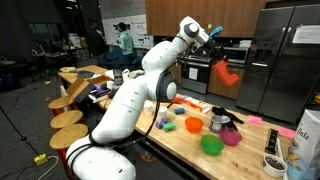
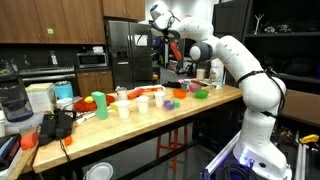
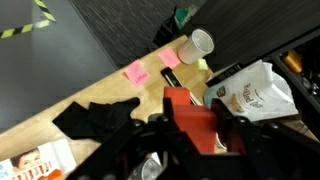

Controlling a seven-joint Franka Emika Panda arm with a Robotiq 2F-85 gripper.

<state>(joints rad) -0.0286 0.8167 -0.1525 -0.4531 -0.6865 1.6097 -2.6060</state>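
My gripper (image 3: 193, 128) is shut on a red block (image 3: 188, 112), which fills the gap between the two black fingers. In both exterior views the arm is raised high above the wooden table (image 1: 180, 150), and the red block (image 1: 226, 74) hangs below the gripper (image 1: 216, 62), well clear of everything on the tabletop. From the opposite side the gripper (image 2: 172, 44) and the red block (image 2: 176, 52) show just right of the dark fridge. Directly beneath, the wrist view shows the table's end with a white cup (image 3: 197, 44) and a white bag (image 3: 250, 95).
On the table (image 2: 120, 125) stand a green bowl (image 1: 211, 146), a pink bowl (image 1: 231, 136), a white cup (image 1: 192, 125) and a dark cup (image 1: 273, 163). Pink sticky notes (image 3: 135, 72) and a black cloth (image 3: 95, 115) lie near the edge. A blender (image 2: 12, 100) stands at the far end.
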